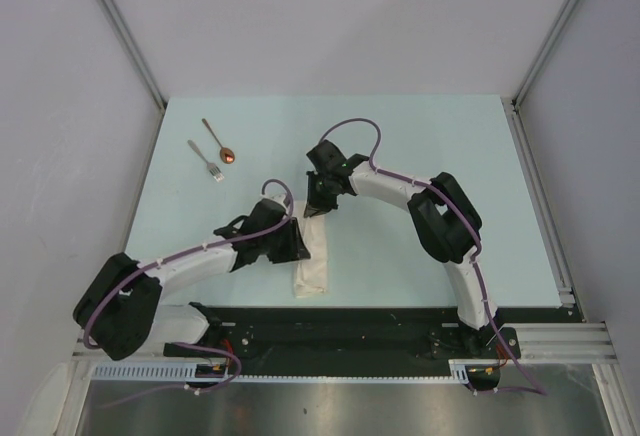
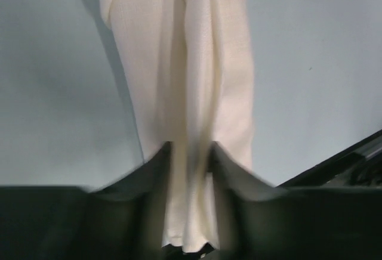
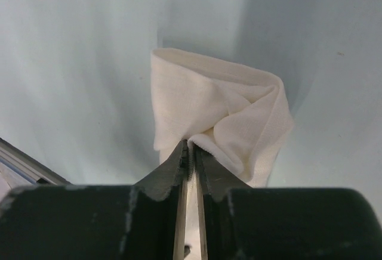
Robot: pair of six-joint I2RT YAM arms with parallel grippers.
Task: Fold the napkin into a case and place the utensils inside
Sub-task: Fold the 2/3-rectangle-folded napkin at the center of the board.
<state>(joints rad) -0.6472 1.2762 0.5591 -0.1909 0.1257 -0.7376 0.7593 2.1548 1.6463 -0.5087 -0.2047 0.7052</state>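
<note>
The case [image 1: 312, 274] lies long axis near-to-far (creases lengthwise).

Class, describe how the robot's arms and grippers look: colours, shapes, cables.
The left arm and right arm have white links and black joints. A purple cable runs along each. The left gripper and right gripper have two dark, tapering fingers.

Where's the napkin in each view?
Top external: napkin is a folded strip, centre, close to the near table edge.
Left wrist: napkin fills the centre, running top to bottom into the left gripper.
Right wrist: napkin sits at centre, its near edge at the tips of the right gripper.
Shared landmark: the pale blue table under it.
</note>
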